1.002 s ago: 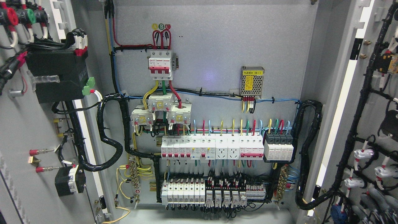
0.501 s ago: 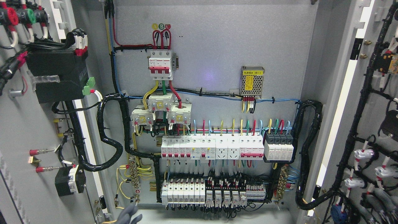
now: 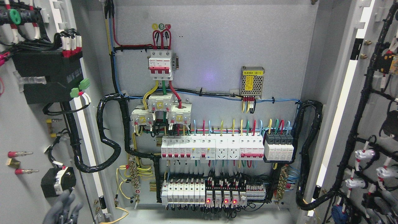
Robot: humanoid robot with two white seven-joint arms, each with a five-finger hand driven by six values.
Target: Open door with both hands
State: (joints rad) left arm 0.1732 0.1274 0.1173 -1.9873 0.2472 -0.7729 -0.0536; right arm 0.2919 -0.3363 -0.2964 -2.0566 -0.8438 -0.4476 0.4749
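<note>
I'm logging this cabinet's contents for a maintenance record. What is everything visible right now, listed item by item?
Grey metal cabinet back panel: one, grey, centre.
Left door: one, grey, swung open at left, carrying black wired units.
Right door: one, grey, open at right, carrying black cable harness.
White three-pole main breaker: one, white with red levers, upper centre.
Perforated metal power supply: one, silver with yellow label, right of centre.
Row of white breakers: one row, mid-height.
Black corrugated conduit: one loop, black, left.
Small relays: three lit red, bottom.
Left hand: one, grey-gloved, fingers spread, lower left against the left door.

Two open doors (image 3: 28,124), one gloved hand (image 3: 62,208)
</note>
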